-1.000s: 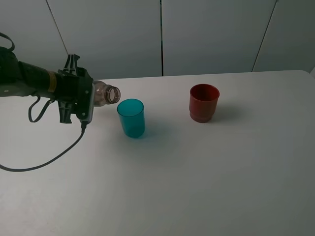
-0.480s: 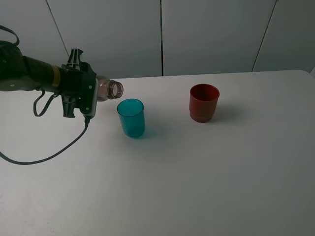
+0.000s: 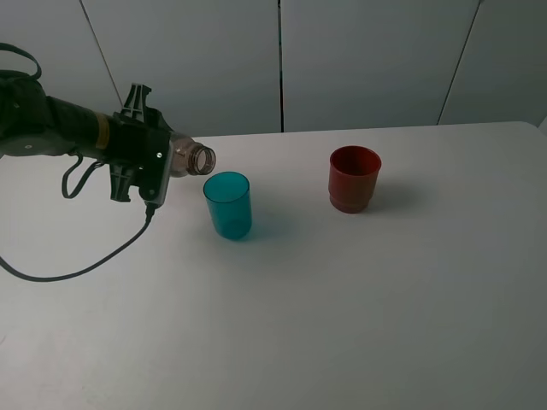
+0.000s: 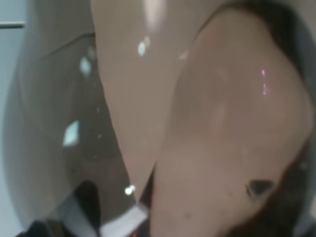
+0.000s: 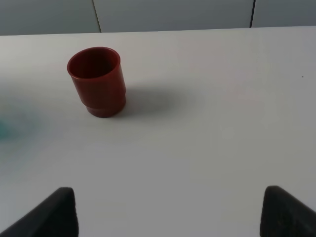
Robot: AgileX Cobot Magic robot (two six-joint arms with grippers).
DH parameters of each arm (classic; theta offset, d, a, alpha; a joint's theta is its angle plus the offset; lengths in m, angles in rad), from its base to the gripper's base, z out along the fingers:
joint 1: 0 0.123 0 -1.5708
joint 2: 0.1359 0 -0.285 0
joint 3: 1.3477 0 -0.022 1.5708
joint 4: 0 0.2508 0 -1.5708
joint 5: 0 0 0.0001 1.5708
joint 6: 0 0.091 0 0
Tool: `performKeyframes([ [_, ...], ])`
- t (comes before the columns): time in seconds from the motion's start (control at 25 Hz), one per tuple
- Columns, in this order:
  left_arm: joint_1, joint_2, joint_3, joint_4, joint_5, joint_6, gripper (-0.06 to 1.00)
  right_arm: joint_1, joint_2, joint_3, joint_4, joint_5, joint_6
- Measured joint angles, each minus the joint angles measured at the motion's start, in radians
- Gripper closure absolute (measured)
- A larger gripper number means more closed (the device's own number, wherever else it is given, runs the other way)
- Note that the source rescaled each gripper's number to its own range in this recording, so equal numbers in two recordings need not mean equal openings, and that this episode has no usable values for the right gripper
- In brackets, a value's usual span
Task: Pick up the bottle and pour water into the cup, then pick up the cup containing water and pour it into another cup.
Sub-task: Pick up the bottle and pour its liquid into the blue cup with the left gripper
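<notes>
White desk [image 3: 359,325] before grey wall panels. Left tool [image 3: 145,166] is pinched on the bottle [image 3: 192,160], a clear greyish plastic vessel with a threaded, capless neck. It is tipped almost level, with its open mouth just above and beside the rim of the teal cup [image 3: 228,205]. Teal cup: translucent, smooth, slightly tapered, upright. Red cup [image 3: 354,178]: opaque, stepped narrower base, upright, well apart from the teal cup on the side opposite the bottle. Right tool [image 5: 168,212]: fingers spread wide.

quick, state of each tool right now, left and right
Left tool: closed, holding the bottle.
Right tool: open, holding nothing.
</notes>
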Motion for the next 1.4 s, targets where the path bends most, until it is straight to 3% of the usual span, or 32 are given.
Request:
performKeyframes([
  [0.8, -0.002, 0.0, -0.037, -0.002, -0.023, 0.095, 0.94, 0.0, 0.0, 0.0, 0.0, 0.0, 0.0],
  [1.4, -0.004, 0.0, -0.047, -0.006, -0.025, 0.226, 0.94, 0.0, 0.0, 0.0, 0.0, 0.0, 0.0],
])
